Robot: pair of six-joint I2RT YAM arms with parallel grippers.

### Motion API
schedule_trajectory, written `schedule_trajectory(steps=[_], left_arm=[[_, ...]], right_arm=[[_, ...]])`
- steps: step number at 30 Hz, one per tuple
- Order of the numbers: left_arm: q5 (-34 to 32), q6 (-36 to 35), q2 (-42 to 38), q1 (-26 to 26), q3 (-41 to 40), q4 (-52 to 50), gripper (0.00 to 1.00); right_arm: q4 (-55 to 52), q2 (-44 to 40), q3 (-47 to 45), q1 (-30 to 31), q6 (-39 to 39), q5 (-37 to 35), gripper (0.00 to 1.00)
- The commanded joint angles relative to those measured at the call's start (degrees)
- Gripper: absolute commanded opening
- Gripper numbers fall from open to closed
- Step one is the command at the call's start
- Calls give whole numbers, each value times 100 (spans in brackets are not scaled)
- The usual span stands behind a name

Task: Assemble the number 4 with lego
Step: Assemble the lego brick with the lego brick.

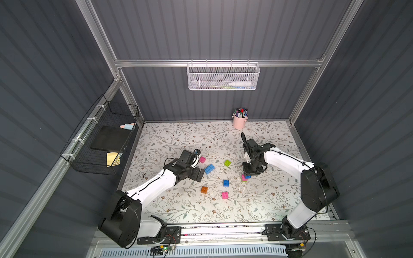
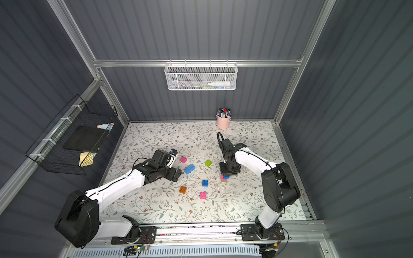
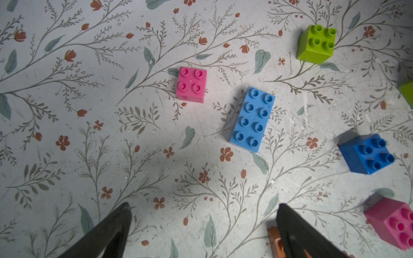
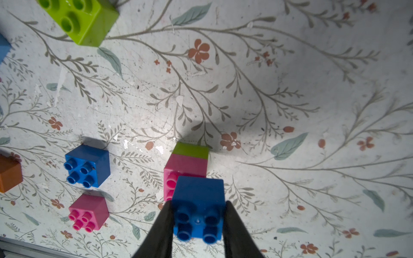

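Right jaws pinched a blue sq. brick set half over the pink-on-green stack, prob. offset to shape the digit, while left jaws hung spread and empty, the loose lego lying between them and that stack.

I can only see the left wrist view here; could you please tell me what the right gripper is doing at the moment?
Observer: The right gripper is shut on a blue square brick, its fingers on two opposite sides.
Operator: Thank you. Is anything under that brick?
Observer: Yes, a pink brick stacked on a lime green brick. The blue one sits offset, leaving some pink studs showing. Whether it is pressed on, I cannot tell.
Operator: And is anything besides bricks on the table?
Observer: A pink pen cup stands at the far edge, apart from all the bricks.
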State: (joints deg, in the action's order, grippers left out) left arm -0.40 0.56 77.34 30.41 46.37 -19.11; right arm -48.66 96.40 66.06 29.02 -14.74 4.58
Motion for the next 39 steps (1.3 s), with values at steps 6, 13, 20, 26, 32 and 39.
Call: schedule_trajectory(steps=[6, 13, 20, 26, 32, 39], left_arm=[[-77, -135, 62, 44, 199, -96, 100], [-95, -126, 29, 52, 178, -94, 100], [-117, -159, 44, 52, 162, -83, 100], [-83, -143, 71, 52, 175, -56, 99], [-109, -179, 49, 52, 177, -97, 100], [-99, -179, 75, 61, 213, -51, 99]], right_arm=[[-479, 347, -305, -130, -17, -308, 25], [-429, 196, -305, -155, -196, -274, 25], [-543, 255, -146, -151, -117, -270, 24], [-346, 601, -302, -27, -140, -230, 24], [-317, 515, -254, 157, -396, -199, 27], [-461, 389, -26, 156, -529, -211, 36]])
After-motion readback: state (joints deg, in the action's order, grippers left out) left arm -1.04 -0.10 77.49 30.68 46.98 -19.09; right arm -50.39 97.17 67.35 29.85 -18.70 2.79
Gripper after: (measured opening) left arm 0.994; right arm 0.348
